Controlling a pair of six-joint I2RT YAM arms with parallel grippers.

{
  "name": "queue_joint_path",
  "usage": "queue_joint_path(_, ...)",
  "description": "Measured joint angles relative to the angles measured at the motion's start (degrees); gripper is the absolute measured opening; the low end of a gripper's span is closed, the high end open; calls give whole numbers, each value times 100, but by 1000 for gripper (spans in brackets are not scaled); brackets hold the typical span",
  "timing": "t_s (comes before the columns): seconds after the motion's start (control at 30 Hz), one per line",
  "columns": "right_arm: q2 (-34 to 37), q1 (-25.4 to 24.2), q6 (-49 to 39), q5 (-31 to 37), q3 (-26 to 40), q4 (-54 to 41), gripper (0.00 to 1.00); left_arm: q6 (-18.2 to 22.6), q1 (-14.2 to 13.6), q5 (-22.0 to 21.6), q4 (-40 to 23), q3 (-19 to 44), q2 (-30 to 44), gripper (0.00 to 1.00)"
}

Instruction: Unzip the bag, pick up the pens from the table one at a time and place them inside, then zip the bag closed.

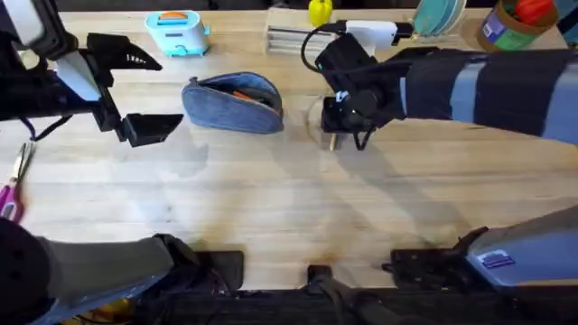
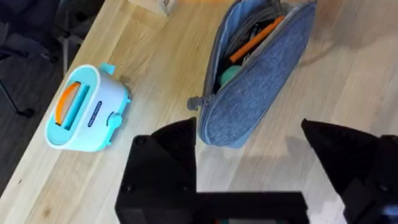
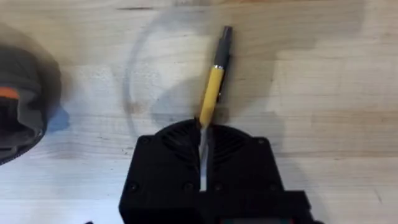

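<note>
Two arms of mine reach over the table (image 1: pixel 271 208) from above. My left gripper (image 1: pixel 149 95) is spread wide beside the bag (image 1: pixel 235 104). My right gripper (image 1: pixel 336 134) pinches a yellow pen (image 1: pixel 331 142). From my left wrist, the bag (image 2: pixel 261 68) lies unzipped with an orange pen (image 2: pixel 252 38) inside, near a toy toaster (image 2: pixel 84 109). From my right wrist, my fingers (image 3: pixel 180 155) clamp the yellow pen (image 3: pixel 214 87) above the wood.

The near half of the worktop (image 1: pixel 298 217) lies bare. Between the bag (image 1: pixel 233 104) and the right pincer (image 1: pixel 336 135) runs a narrow gap. The toaster (image 1: pixel 177 32) crowds behind the bag; scissors (image 1: pixel 13 185) lie at the left edge.
</note>
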Motion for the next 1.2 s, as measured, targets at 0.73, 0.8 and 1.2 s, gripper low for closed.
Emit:
queue_joint_path(0.73,-361,-250,-4539,-1870,1827,147,32,0,0,0,-44,0,0,993)
queue_joint_path(0.8,-355,-223,-5225,-2404,1829,226,31,0,0,0,-44,0,0,993)
queue_joint_path(1.2,281,168,-8704,-3556,1829,512,33,0,0,0,-44,0,0,993)
